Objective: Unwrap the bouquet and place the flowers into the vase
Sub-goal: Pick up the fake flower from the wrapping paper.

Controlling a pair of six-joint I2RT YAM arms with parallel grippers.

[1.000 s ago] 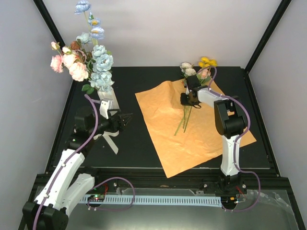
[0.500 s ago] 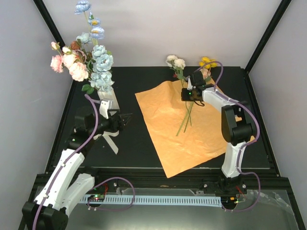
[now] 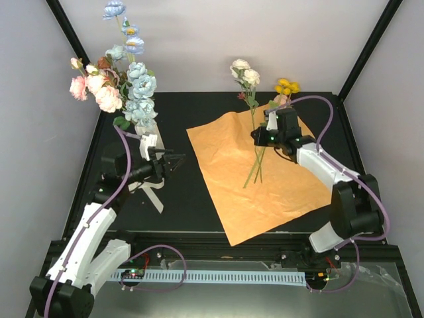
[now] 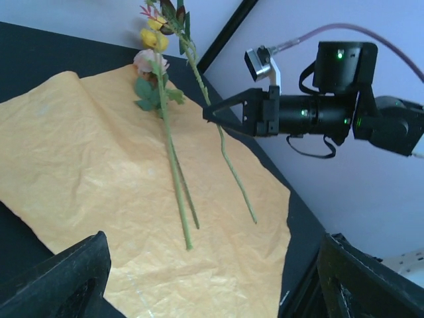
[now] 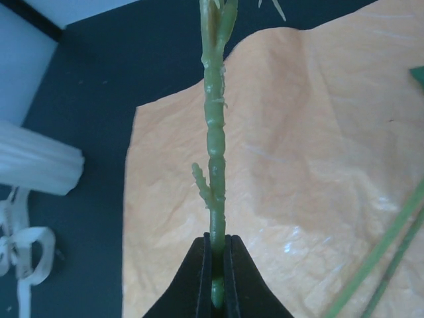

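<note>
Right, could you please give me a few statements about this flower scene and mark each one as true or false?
1. The right gripper is shut on a green stem. True.
2. The orange paper is wrapped around the flowers. False: it lies spread out on the table, with loose stems lying on it.
3. The vase is empty. False: it holds pink and pale-blue flowers.
4. The left gripper is open and holds nothing. True.
</note>
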